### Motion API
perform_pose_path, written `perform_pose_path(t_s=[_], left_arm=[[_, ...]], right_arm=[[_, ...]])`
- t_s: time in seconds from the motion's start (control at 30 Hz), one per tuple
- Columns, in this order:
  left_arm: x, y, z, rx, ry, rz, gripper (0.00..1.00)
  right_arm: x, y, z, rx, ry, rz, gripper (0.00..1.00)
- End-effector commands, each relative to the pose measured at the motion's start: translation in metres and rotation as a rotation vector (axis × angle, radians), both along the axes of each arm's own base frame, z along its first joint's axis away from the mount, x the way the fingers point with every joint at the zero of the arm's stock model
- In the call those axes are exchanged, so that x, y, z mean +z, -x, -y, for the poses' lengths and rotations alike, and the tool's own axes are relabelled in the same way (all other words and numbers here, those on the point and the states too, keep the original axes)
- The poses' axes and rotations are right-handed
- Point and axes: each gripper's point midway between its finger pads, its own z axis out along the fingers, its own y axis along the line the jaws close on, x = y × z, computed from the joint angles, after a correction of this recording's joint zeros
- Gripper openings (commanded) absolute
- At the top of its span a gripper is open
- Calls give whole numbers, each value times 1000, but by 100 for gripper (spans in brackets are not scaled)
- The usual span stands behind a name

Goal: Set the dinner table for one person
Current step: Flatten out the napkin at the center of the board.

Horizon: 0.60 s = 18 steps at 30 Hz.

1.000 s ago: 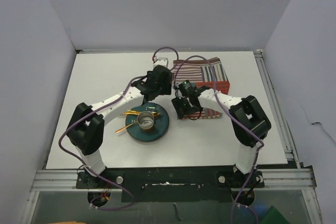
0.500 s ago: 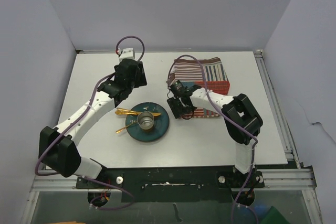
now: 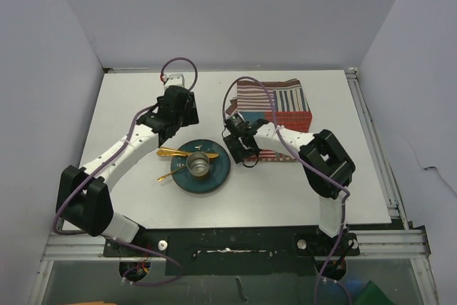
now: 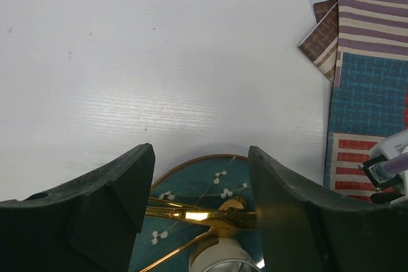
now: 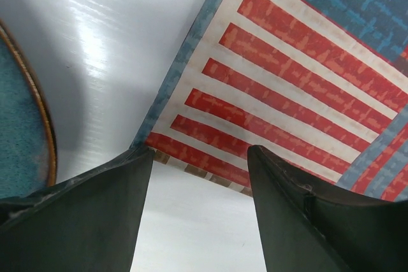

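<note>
Dinner table [image 3: 121,105] is filling mid-frame. Left gripper [image 3: 173,128], jaws apart & empty, is hovering upper left of plate [image 3: 223,171], farther left vs 1 s ago. Right gripper [image 3: 241,151], also spread, is drifting left over placemat [image 3: 275,98] corner.

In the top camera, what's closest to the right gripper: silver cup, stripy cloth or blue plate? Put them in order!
From the right gripper:
1. Stripy cloth, its corner right beneath it.
2. Blue plate, to its left.
3. Silver cup, at the plate's middle.
</note>
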Motion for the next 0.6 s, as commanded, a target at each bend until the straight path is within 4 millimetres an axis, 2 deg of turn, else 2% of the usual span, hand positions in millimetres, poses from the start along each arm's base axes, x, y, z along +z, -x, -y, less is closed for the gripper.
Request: perform_pose_path(t_s=[0.0,0.33,0.57], left_arm=[[6,-7,6,-12,35,26,60],[-2,-9,10,-20,35,9,60],[-2,-9,9,-21,33,10,60]], right_arm=[[6,15,-26,31,-68,-15,64],[27,14,-30,37,-87,27,64],[13,23,-13,11,-42,14,64]])
